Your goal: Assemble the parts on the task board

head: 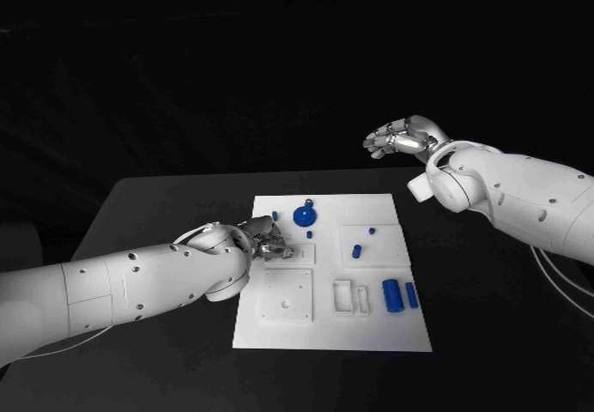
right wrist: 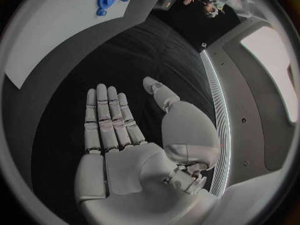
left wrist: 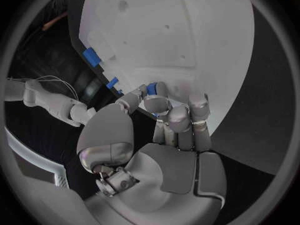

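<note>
The left hand is near a small blue part over the white task board mid-bench, while the right hand hovers beyond, fingers together, holding nothing.

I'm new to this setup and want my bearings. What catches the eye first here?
The white task board in the middle of the black table, dotted with small blue parts, such as the round blue gear near its far edge. The left hand is down on the board's left side, fingers curled near a small blue piece. The right hand hangs empty beyond the table's far right corner.
</note>
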Motion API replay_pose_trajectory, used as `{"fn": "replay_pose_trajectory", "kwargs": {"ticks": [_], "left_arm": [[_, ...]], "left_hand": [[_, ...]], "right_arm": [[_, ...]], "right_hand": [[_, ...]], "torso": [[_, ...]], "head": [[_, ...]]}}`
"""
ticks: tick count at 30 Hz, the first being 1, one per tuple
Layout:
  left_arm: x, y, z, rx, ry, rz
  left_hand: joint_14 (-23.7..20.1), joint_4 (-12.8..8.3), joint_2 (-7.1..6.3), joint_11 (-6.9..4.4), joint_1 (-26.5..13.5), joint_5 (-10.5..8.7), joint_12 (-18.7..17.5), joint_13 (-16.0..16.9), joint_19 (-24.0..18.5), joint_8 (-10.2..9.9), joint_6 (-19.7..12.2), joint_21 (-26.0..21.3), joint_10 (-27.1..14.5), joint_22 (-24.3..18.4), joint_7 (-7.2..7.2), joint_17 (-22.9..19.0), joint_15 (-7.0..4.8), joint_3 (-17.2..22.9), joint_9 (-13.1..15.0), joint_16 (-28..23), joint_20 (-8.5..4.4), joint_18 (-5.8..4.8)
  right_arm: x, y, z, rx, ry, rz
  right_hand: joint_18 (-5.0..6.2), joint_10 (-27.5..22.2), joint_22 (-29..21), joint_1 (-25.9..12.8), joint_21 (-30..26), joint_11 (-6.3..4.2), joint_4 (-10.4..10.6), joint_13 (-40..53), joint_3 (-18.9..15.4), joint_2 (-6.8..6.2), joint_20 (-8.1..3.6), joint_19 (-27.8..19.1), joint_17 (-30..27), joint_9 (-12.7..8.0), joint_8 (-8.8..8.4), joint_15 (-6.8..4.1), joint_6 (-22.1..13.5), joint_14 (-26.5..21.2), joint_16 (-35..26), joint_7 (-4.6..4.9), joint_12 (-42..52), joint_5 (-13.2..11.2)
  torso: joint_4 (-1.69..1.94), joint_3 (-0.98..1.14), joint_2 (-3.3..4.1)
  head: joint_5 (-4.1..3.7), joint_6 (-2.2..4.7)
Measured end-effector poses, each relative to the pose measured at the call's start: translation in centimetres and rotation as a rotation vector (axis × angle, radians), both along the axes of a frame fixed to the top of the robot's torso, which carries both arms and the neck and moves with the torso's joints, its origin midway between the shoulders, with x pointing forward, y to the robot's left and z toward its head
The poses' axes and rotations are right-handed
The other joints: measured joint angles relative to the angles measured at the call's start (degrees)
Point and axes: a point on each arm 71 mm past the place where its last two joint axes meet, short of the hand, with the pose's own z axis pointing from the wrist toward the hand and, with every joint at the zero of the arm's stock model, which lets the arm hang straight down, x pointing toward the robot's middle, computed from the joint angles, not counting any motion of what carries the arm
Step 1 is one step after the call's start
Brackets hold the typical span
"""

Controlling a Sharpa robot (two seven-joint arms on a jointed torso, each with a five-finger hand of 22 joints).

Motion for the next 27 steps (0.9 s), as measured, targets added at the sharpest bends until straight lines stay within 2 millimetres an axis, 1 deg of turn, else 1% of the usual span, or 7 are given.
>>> {"fn": "replay_pose_trajectory", "kwargs": {"ticks": [3,6,11,12,15,24,27], "left_arm": [[0.01,0.01,-0.03,0.001,0.001,0.0],[0.01,0.03,-0.04,0.001,0.001,0.001],[0.02,0.05,-0.07,0.001,0.001,0.002],[0.02,0.06,-0.07,0.001,0.002,0.002],[0.03,0.05,-0.08,0.001,0.002,0.002],[0.1,0.07,-0.12,-0.002,0.007,0.006],[0.13,0.09,-0.12,-0.003,0.011,0.007]], "left_hand": [[0.07,0.35,-0.04,0.0,0.01,-0.1,0.0,0.0,0.0,0.26,0.11,0.0,0.0,0.0,-0.11,-0.07,-0.06,0.15,-0.02,0.0,0.0,0.01],[0.02,1.0,-0.26,0.0,-0.22,-0.41,0.2,-0.08,0.01,0.27,0.22,0.0,0.0,0.0,-0.23,-0.13,-0.12,0.11,-0.14,0.0,0.01,0.01],[-0.12,1.41,-0.26,-0.01,-0.22,-0.45,0.21,-0.08,0.01,0.27,0.34,0.0,0.01,-0.01,-0.34,-0.16,-0.27,0.09,-0.15,0.0,0.01,0.0],[-0.12,1.44,-0.26,-0.01,-0.22,-0.45,0.2,-0.08,0.01,0.27,0.35,0.0,0.01,-0.01,-0.35,-0.16,-0.27,0.11,-0.15,0.0,0.01,0.0],[-0.12,1.44,-0.26,-0.01,-0.22,-0.45,0.2,-0.08,0.01,0.27,0.39,0.0,0.01,-0.01,-0.4,-0.16,-0.27,0.11,-0.24,0.0,0.01,0.0],[-0.11,1.45,-0.26,-0.02,-0.22,-0.46,0.2,-0.13,0.01,0.42,0.4,0.0,0.02,-0.01,-0.4,-0.17,-0.27,0.11,-0.18,0.0,0.01,-0.01],[-0.11,1.45,-0.26,-0.1,-0.22,-0.46,0.2,-0.13,0.02,0.42,0.4,0.0,0.1,-0.01,-0.4,-0.22,-0.27,0.11,-0.19,0.0,0.01,-0.01]], "right_arm": [[0.0,0.0,-0.02,0.0,0.001,0.0],[0.0,-0.01,-0.03,0.0,0.001,0.0],[0.0,-0.02,-0.06,0.0,0.002,0.001],[0.0,-0.02,-0.06,0.0,0.002,0.001],[0.01,-0.03,-0.09,0.0,0.003,0.001],[0.01,-0.03,-0.17,0.0,0.005,0.001],[0.02,-0.04,-0.21,0.0,0.005,0.001]], "right_hand": [[0.01,0.21,0.0,0.0,0.0,0.21,0.0,-0.1,0.0,0.0,0.0,0.0,-0.02,-0.02,0.0,0.0,0.0,0.0,0.0,0.0,0.0,0.0],[0.0,0.21,0.0,-0.34,0.0,0.21,0.08,-0.18,-0.4,0.02,0.0,0.0,-0.06,-0.07,0.0,0.0,0.0,0.0,0.0,0.0,0.0,0.0],[0.0,0.21,0.0,-0.46,0.0,0.21,0.08,-0.23,-0.4,0.01,0.13,-0.13,-0.06,-0.07,0.0,0.0,0.0,0.0,0.0,0.0,0.0,0.16],[-0.01,0.21,0.0,-0.46,0.0,0.21,0.08,-0.26,-0.4,0.01,0.21,-0.21,-0.06,-0.1,0.0,-0.01,0.0,0.0,0.0,0.0,0.0,0.21],[0.85,0.21,0.0,-0.46,0.0,0.21,0.07,-0.29,-0.4,0.01,0.21,-0.21,-0.06,-0.13,0.0,-0.01,0.0,0.0,0.0,0.0,0.0,0.21],[0.86,0.21,0.0,-0.46,0.0,0.21,-0.09,-0.31,-0.56,0.01,0.21,-0.21,-0.06,-0.12,0.0,-0.01,0.0,0.01,0.0,0.0,0.0,0.21],[0.86,0.42,0.0,-0.46,0.0,0.0,-0.09,-0.35,-0.56,0.01,0.21,-0.21,-0.05,-0.12,0.0,-0.01,0.0,0.01,0.0,0.0,0.0,0.21]], "torso": [[-0.01,-0.01,-0.01],[-0.02,-0.01,-0.01],[-0.03,0.0,-0.01],[-0.03,0.0,-0.01],[-0.04,-0.01,-0.01],[-0.08,-0.02,0.01],[-0.08,0.02,0.0]], "head": [[0.04,-0.01],[0.07,0.0],[0.07,0.06],[0.07,0.08],[0.01,0.1],[-0.09,0.19],[-0.18,0.19]]}}
